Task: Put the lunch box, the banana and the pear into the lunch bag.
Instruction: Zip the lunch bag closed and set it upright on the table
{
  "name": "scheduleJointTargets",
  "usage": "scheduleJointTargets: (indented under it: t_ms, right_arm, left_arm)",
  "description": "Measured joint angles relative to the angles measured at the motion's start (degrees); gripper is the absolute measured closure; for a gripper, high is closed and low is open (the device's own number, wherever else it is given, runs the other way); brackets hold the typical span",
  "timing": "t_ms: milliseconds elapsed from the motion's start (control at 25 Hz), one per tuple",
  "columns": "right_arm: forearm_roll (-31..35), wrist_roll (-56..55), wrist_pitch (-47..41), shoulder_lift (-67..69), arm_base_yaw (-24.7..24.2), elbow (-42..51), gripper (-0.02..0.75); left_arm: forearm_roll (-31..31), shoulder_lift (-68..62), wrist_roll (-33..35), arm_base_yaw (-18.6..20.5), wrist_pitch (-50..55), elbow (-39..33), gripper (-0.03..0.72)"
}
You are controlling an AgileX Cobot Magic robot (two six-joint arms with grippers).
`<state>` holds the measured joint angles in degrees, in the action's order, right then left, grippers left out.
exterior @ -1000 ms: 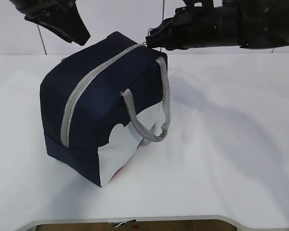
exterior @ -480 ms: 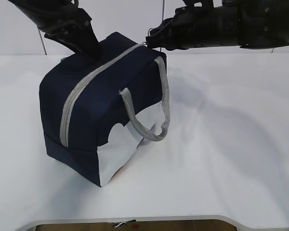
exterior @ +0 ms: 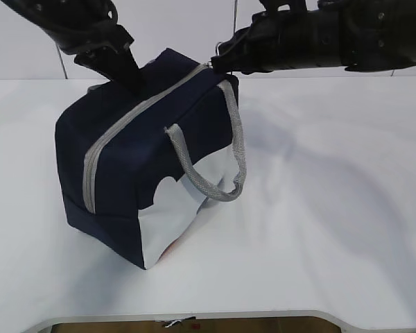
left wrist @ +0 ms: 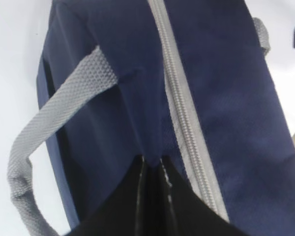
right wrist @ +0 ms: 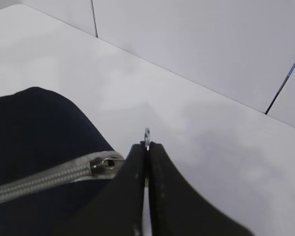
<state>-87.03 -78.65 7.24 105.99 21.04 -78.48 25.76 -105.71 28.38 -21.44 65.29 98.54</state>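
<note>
left hand pinches lunch bag fabric from above; right hand level, clamped on ring pull.

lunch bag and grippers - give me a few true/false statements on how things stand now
1. The lunch bag is zipped shut. True.
2. The right gripper is shut on the ring pull. True.
3. The left gripper hangs open, clear of the bag. False: it is shut, pinching the navy fabric beside the zipper.
4. A banana lies on the table. False: no fruit is in view.
5. The bag lies flat on its white side panel. False: it stands upright, zipper on top.
</note>
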Motion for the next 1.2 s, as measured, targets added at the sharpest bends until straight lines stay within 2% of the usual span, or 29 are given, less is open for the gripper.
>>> scheduleJointTargets:
  t_ms: [680,960,1200]
  right_arm:
    - [-1.3,-1.5,-3.9,5.9,0.0,-4.3,0.721]
    - [-1.3,-7.3,-2.2,8.7,-1.3,-5.7,0.721]
    - [-1.1,-19.8,-1.6,11.6,-1.9,-5.8,0.721]
  left_arm:
    - [-1.4,0.0,3.0,1.1,2.8,0.1,0.682]
    - [-0.9,0.0,3.4,2.3,2.2,0.1,0.682]
    - [-1.2,0.0,3.9,2.5,2.7,0.1,0.682]
